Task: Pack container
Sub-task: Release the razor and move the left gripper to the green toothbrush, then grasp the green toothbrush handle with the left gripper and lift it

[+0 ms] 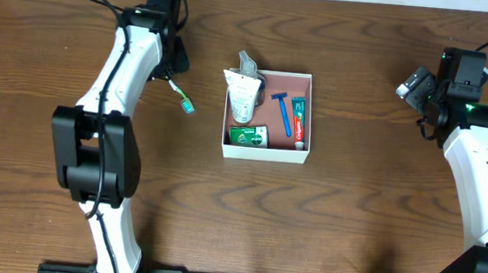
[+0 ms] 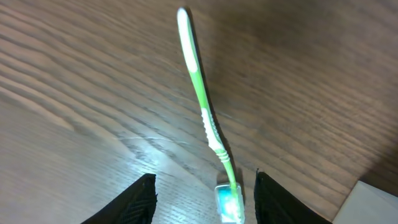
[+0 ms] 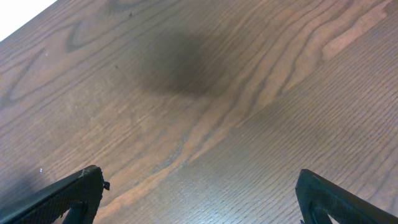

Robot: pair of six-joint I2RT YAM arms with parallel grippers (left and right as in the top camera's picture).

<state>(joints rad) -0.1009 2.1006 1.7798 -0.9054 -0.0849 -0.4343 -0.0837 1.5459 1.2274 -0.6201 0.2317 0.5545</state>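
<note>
container [image 1: 265,151] sits at the middle of the table [image 1: 351,215], a shallow white-walled square with a reddish-brown floor. inside, a white pouch [image 1: 244,97] leans over the far left corner, a green box [image 1: 247,136] lies at the near left, a blue razor [image 1: 280,109] lies in the middle, and a toothpaste tube [image 1: 298,122] runs along the right wall.

a green toothbrush [image 1: 177,94] lies on the wood to the left of the container, apart from it, between the box and the left arm. from the left wrist the brush [image 2: 205,118] runs up the view, and its teal end sits low between the two dark fingers [image 2: 134,202]. the left gripper [image 2: 204,183] is spread wide, with a gap on each side of the brush, so nothing is clamped. a white corner of the container shows at the lower right edge of that view.

the right gripper [image 1: 414,84] hangs well to the right of the container, over bare wood. from its wrist the fingers [image 3: 68,196] stand far apart at the bottom corners, holding nothing, with only wood grain and a dark shadow between and beyond them.
</note>
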